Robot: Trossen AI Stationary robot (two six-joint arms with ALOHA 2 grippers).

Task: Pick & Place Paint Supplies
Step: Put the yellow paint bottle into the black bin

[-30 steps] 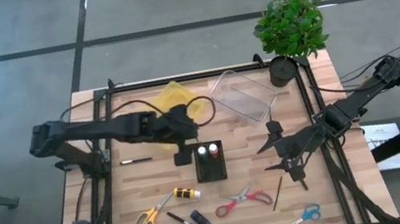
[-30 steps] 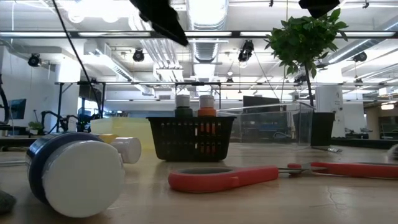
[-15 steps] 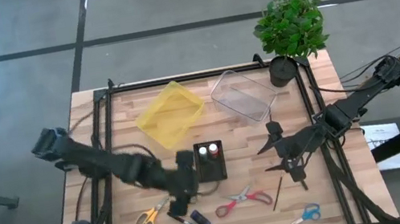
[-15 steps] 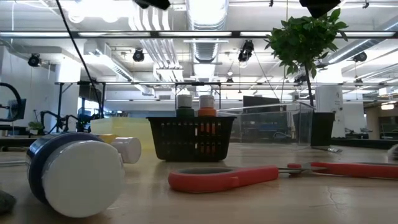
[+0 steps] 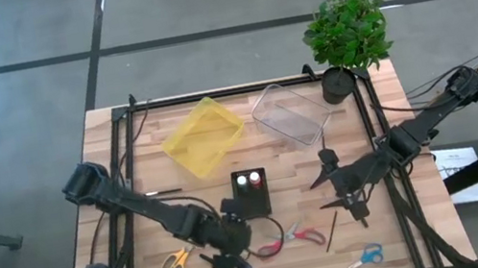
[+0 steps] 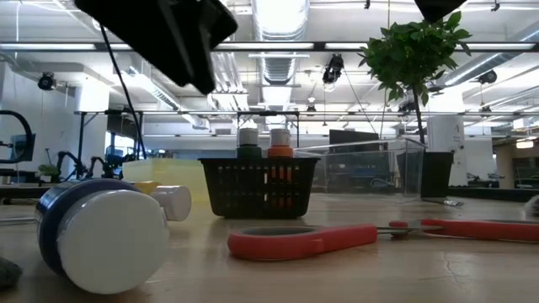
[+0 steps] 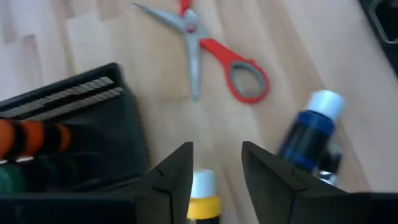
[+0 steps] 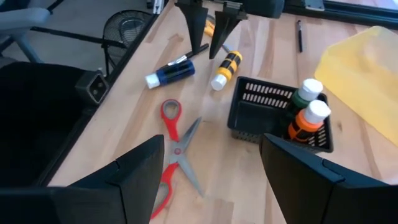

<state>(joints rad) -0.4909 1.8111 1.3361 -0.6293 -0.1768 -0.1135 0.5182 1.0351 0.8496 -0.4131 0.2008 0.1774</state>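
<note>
The left gripper (image 8: 209, 30) has swung from beside the yellow bin (image 5: 204, 136) to the near side of the table, and now hangs just over the yellow paint bottle (image 8: 226, 69), its fingers (image 7: 176, 176) spread with nothing between them. That bottle lies on its side just near of the black basket (image 5: 251, 193), white cap toward the red scissors. The blue paint bottle (image 8: 169, 73) lies beside it, and the red scissors (image 5: 299, 235) lie to the right of both. The green bottle (image 8: 305, 94) and orange bottle (image 8: 309, 122) stand in the basket as before.

The right gripper (image 5: 334, 189) has not moved; it waits partly open and empty at the right of the table, above a thin brush (image 5: 331, 230). Yellow scissors (image 5: 176, 259) lie at the near left, blue scissors (image 5: 367, 256) at the near right.

The wooden table (image 5: 413, 124) also carries a clear bin (image 5: 290, 114) and a potted plant (image 5: 347, 33) at its far right corner. Beyond it, the low view shows a large hall with ceiling lights.
</note>
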